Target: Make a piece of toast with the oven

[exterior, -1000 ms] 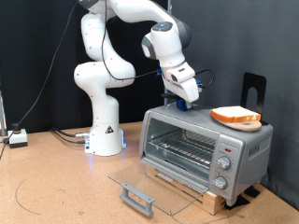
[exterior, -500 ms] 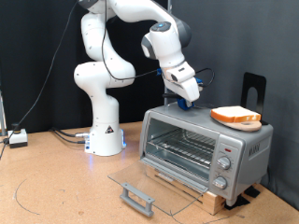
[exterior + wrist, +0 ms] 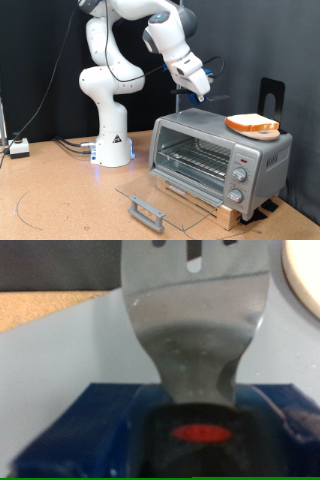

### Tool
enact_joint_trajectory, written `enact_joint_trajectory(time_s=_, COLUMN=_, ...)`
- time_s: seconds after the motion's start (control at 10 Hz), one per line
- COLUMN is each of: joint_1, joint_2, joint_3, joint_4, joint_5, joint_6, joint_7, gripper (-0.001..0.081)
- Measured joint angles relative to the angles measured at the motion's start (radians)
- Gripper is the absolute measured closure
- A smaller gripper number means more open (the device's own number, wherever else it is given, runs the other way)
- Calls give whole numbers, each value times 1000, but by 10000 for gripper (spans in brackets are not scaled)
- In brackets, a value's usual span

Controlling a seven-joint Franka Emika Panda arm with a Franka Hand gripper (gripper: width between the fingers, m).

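Note:
The piece of toast (image 3: 252, 123) lies on a round wooden plate (image 3: 262, 133) on top of the silver oven (image 3: 222, 155). The oven's glass door (image 3: 160, 192) is dropped open and the wire rack inside is bare. My gripper (image 3: 201, 89) hangs above the oven's top, to the exterior view's left of the toast, and is shut on a metal spatula. In the wrist view the slotted spatula blade (image 3: 195, 300) points over the oven top (image 3: 60, 350), its black handle (image 3: 198, 430) sits between my blue fingers (image 3: 70, 430), and the plate's rim (image 3: 305, 280) shows at one corner.
The oven stands on a wooden board (image 3: 225, 212). A black stand (image 3: 270, 95) rises behind the oven. The arm's white base (image 3: 112, 148) stands to the exterior view's left of the oven, with a small box and cables (image 3: 20, 148) further left.
The gripper has risen from the oven's top and tilted, lifting the spatula. The toast and the oven door have not moved.

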Motion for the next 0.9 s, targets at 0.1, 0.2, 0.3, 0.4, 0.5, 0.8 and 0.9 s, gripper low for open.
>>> enact_joint_trajectory(time_s=0.1, joint_1=-2, joint_2=-25, joint_3=-24, joint_4=1, joint_5=-7, joint_6=-32, joint_7=0, gripper=400)
enact_joint_trajectory(time_s=0.2, joint_1=-3, joint_2=-22, joint_3=-20, joint_4=1, joint_5=-7, joint_6=-32, joint_7=1, gripper=400)
enact_joint_trajectory(time_s=0.3, joint_1=-7, joint_2=-21, joint_3=-20, joint_4=0, joint_5=-5, joint_6=-16, joint_7=1, gripper=400)
enact_joint_trajectory(time_s=0.4, joint_1=-23, joint_2=-21, joint_3=-25, joint_4=-5, joint_5=1, joint_6=29, joint_7=2, gripper=400)
enact_joint_trajectory(time_s=0.5, joint_1=-50, joint_2=-20, joint_3=-33, joint_4=-11, joint_5=4, joint_6=77, joint_7=6, gripper=400)
enact_joint_trajectory(time_s=0.8, joint_1=-170, joint_2=-14, joint_3=-47, joint_4=-16, joint_5=-34, joint_6=129, joint_7=39, gripper=400)
enact_joint_trajectory(time_s=0.9, joint_1=-211, joint_2=-13, joint_3=-54, joint_4=-16, joint_5=-63, joint_6=125, joint_7=40, gripper=400)
